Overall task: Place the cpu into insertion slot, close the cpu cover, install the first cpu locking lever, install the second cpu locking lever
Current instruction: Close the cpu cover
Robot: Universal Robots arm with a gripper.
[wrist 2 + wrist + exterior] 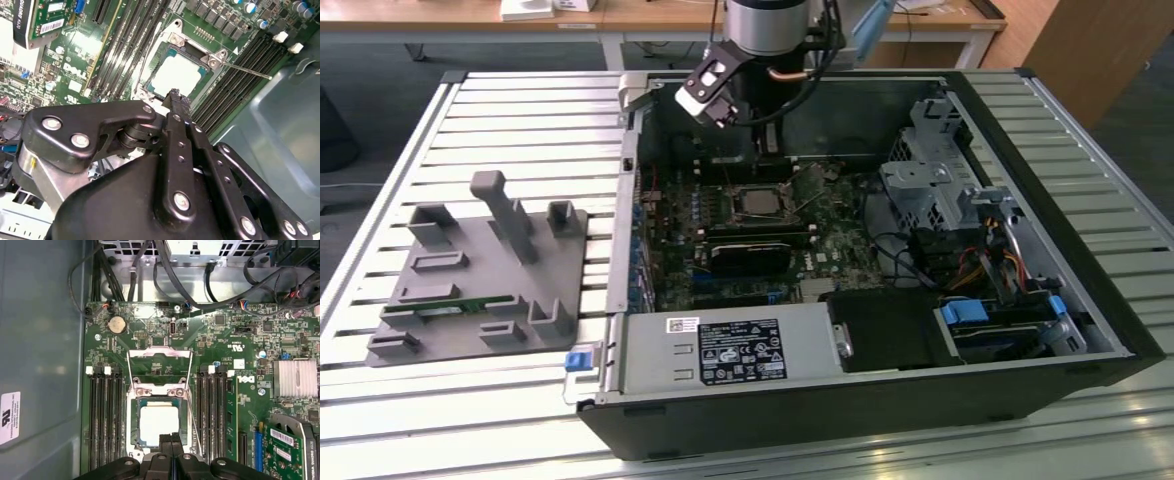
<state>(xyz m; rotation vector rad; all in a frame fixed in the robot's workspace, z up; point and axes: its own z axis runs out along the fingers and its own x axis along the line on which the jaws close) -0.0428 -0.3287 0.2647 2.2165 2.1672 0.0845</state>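
The cpu [159, 424] lies flat in the insertion slot [133, 440], its silvery top and green edges bare; it also shows as a pale square in the second wrist view [176, 75] and in the exterior view [754, 203]. The cpu cover [160, 353] looks swung up off the socket, a thin silvery frame beyond the two hinge screws. One wire locking lever [247, 71] sticks out sideways from the socket corner. My gripper [171, 442] hangs just over the chip's near edge, fingers [175, 100] shut together with nothing between them. The arm reaches down into the case [765, 140].
Black memory slots [102, 415] flank the socket on both sides. A graphics card [747, 250], the power supply box [720, 350], a drive cage [927, 185] and loose cables [200, 270] crowd the case. A grey fixture [480, 270] stands at the exterior view's left.
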